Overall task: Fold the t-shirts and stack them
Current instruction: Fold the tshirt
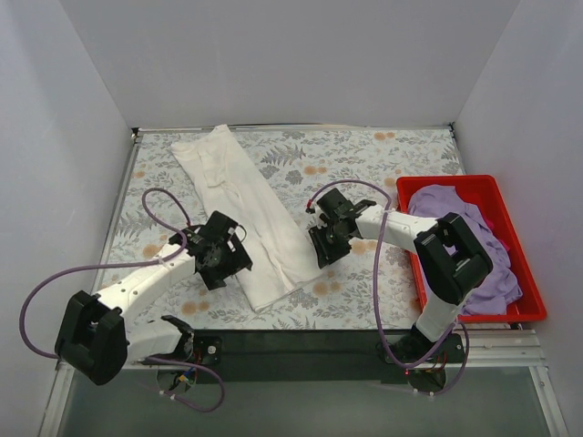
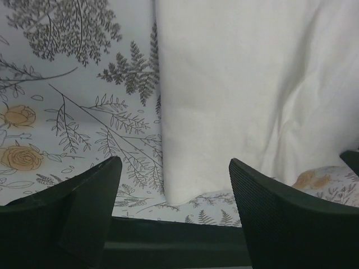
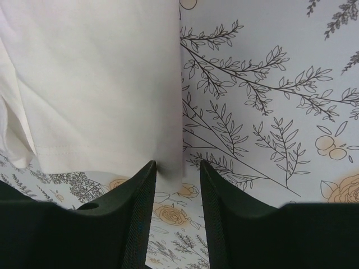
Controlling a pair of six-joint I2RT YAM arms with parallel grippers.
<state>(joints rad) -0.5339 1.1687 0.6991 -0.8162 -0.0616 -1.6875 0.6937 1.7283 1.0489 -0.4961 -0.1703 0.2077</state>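
Flanking the half-folded white tee, with the second shirt not yet started.

Reaching in from the lower left of the overhead view, the left arm sets its left pincer low beside the near end of the white t-shirt, pads wide apart and holding nothing. The shirt lies on the bench as a long narrow strip, running from the upper left down to the centre. That suggests the sides are folded in and the lengthwise fold is yet to come. The right arm bends in from the lower right. Its right pincer is at the strip's opposite near corner, pads only narrowly apart at the hem edge and not clamped. At far right the lavender t-shirt lies heaped and unfolded in the red bin. Nothing is stacked, so most of the job remains.
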